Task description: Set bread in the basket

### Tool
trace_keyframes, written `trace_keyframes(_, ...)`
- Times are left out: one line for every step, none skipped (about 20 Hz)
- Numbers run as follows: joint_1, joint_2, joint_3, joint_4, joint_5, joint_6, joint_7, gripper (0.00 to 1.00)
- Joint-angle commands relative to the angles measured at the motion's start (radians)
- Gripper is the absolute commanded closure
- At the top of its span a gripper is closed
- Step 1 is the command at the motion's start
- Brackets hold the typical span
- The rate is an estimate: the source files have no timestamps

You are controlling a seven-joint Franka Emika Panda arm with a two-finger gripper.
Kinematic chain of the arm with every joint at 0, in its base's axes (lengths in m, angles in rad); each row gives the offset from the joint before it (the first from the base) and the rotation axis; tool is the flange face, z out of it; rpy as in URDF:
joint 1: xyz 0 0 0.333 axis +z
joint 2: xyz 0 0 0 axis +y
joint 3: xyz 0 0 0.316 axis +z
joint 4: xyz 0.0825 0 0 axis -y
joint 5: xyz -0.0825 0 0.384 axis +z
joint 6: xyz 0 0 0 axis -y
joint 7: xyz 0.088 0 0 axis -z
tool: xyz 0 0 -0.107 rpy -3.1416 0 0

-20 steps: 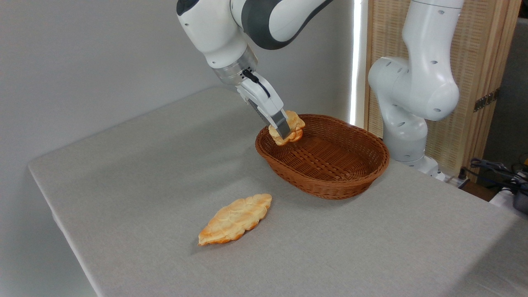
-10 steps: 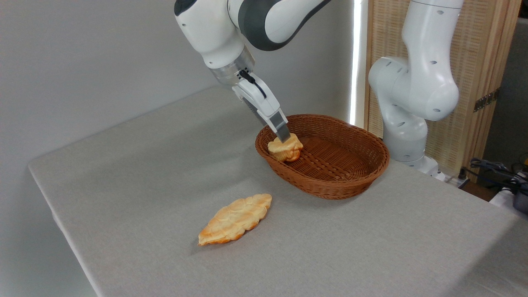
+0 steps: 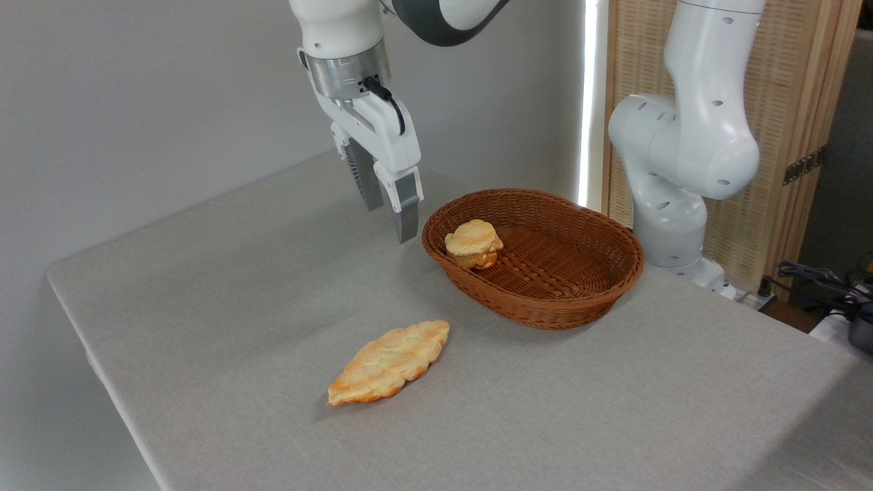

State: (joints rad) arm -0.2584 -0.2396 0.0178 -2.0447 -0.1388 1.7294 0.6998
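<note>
Since half a second ago, our pincer [image 3: 389,217] has let go of the bread [image 3: 473,243] and swung up and left, clear of the basket [image 3: 545,300]. It now hangs over bare worktop [image 3: 225,300] just left of the basket's rim, fingers pointing down, apart and holding nothing.

We see the bread lying inside the basket at its left end, against the woven wall, pale top up. We judge the task done as worded: the bun is in, nothing grips it, and only the arm's retreat remains. A flat leaf-shaped pastry [image 3: 389,361] lies on the worktop in front, well apart from the basket and untouched.

Grey cloth covers the worktop, smooth and otherwise bare. Behind it stands a plain grey wall; at the right we see the arm's white base [image 3: 682,170], a slatted wooden screen [image 3: 805,109] and some cables [image 3: 818,279] at the edge.
</note>
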Motion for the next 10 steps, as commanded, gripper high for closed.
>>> trace_keyframes(-0.004,0.083,0.062,0.128,0.010,0.013,-0.008,0.00)
trace_keyframes(-0.004,0.107,0.073,0.162,0.010,0.013,-0.006,0.00)
trace_keyframes(-0.004,0.126,0.080,0.185,0.011,0.025,-0.003,0.00)
trace_keyframes(-0.004,0.135,0.099,0.195,0.011,0.051,-0.002,0.00)
trace_keyframes(-0.004,0.137,0.109,0.195,0.011,0.077,0.001,0.00)
trace_keyframes(-0.004,0.137,0.111,0.195,0.019,0.099,0.001,0.00)
trace_keyframes(-0.004,0.138,0.111,0.195,0.051,0.117,0.001,0.00)
trace_keyframes(-0.004,0.141,0.111,0.195,0.085,0.122,-0.003,0.00)
trace_keyframes(-0.004,0.143,0.110,0.195,0.112,0.122,-0.006,0.00)
trace_keyframes(-0.004,0.145,0.110,0.195,0.129,0.127,-0.006,0.00)
